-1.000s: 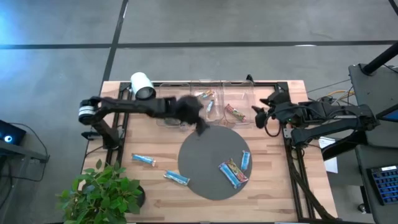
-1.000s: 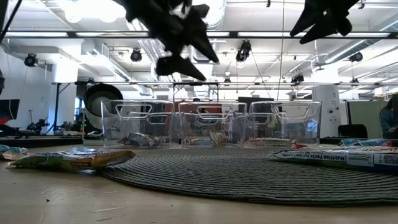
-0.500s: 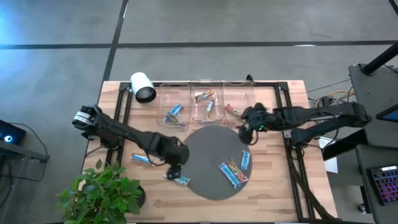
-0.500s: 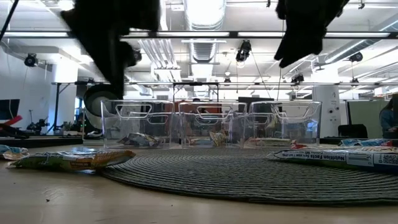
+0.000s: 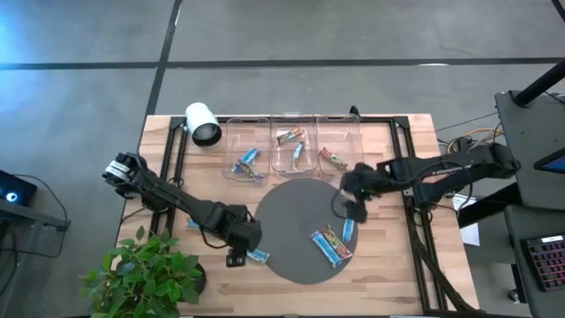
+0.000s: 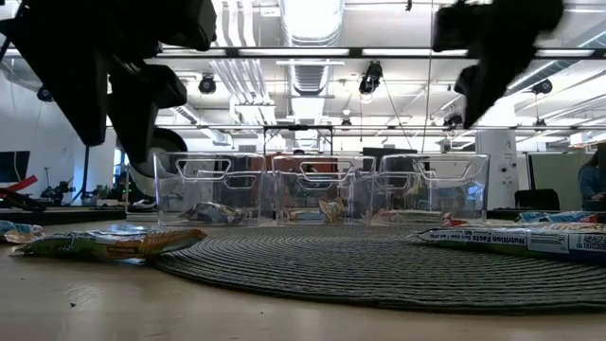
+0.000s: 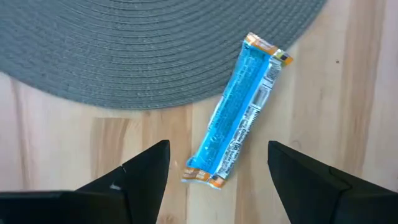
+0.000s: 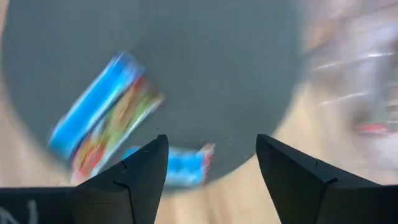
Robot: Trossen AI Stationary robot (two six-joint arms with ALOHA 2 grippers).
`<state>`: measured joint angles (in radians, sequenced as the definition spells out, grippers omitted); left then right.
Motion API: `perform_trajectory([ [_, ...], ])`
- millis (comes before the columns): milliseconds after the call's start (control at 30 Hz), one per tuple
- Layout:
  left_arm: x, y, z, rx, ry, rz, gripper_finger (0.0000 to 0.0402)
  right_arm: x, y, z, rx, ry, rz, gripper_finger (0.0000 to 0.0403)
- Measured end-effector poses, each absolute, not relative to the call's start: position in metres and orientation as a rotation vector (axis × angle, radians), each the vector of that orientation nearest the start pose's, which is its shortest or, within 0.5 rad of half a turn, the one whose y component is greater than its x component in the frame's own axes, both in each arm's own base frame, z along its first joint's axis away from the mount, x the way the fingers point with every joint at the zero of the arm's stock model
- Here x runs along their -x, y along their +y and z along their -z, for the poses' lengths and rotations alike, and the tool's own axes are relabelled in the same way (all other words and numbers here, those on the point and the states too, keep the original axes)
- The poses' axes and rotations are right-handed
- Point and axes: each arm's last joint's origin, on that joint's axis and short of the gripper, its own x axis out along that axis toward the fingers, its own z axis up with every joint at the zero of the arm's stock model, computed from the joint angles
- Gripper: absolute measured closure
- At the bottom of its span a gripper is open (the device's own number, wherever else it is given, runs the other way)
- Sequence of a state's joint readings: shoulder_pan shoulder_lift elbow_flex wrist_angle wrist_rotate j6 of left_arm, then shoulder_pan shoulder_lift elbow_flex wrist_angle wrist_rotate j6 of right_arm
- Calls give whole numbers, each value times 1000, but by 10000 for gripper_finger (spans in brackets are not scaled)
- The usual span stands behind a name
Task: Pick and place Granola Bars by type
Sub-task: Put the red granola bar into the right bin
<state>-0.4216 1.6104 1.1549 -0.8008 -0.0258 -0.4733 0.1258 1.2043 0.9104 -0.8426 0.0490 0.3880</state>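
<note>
Several granola bars lie flat about. One blue bar [image 5: 257,256] [image 7: 239,118] rests on the wood at the mat's near-left edge. My left gripper [image 5: 235,246] [image 7: 219,149] hovers open above it, one finger to each side and touching nothing. A blue bar [image 5: 324,249], a reddish-tan bar [image 5: 336,238] and another blue bar [image 5: 349,230] lie on the round grey mat [image 5: 291,221]. My right gripper [image 5: 353,193] [image 8: 211,140] is open above the mat's right part, over these bars. A further blue bar [image 5: 192,224] peeks out beside the left arm.
Three clear bins stand in a row at the far side: the left bin [image 5: 246,150] holds a blue bar and a darker multicoloured one, the middle bin [image 5: 294,146] two bars, the right bin [image 5: 334,148] a reddish one. A white cup-like container lies on its side far left, a plant [image 5: 150,269] near left.
My left gripper has swung from over the bins toward the near edge and come down above the blue bar beside the mat. My right gripper has moved from beside the right bin leftward and nearer, out over the mat's right part. No bar has shifted.
</note>
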Motion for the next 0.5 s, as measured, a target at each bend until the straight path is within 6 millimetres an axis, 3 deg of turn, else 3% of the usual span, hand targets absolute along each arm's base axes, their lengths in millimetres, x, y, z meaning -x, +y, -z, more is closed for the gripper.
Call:
perform_trajectory([
  [133, -281, -124, -222, 130, 1255, -14, 150, -214, 40, -230, -291, 1253, 33, 172],
  [333, -281, -119, -221, 252, 1259, -139, 150, -222, 41, -192, -767, 1414, 397, 172],
  [500, -277, -117, -219, 213, 1270, -122, 150, -229, 50, -177, -893, 1443, 547, 172],
])
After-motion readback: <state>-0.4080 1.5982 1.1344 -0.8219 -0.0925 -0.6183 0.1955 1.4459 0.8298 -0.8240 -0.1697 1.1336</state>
